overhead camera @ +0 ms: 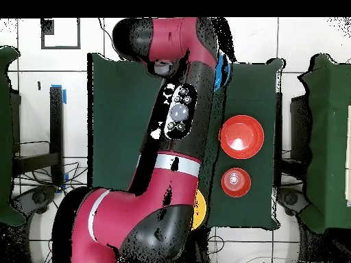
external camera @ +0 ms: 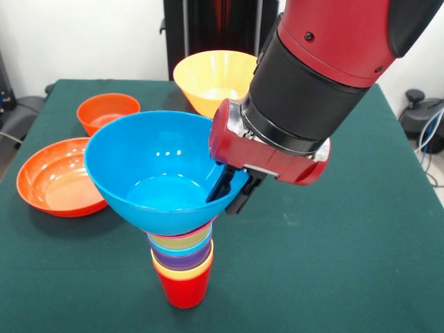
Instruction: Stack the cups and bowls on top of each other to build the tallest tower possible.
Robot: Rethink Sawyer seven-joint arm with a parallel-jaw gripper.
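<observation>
While jaws [external camera: 234, 189] grasp the blue bowl's [external camera: 149, 166] rim atop the tower [external camera: 182, 267], three bowls sit behind.

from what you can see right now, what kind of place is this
Probably a robotics lab or test room, not a home. A red and black robot arm works at a table draped in green cloth, with loose cables beside it and a white tiled floor in the overhead view.

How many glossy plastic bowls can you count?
4 clearly: a large blue bowl atop the stacked cups, gripped by the gripper; a large yellow-orange bowl behind; a small orange bowl and wide shallow orange bowl left. Others may be hidden.
</observation>
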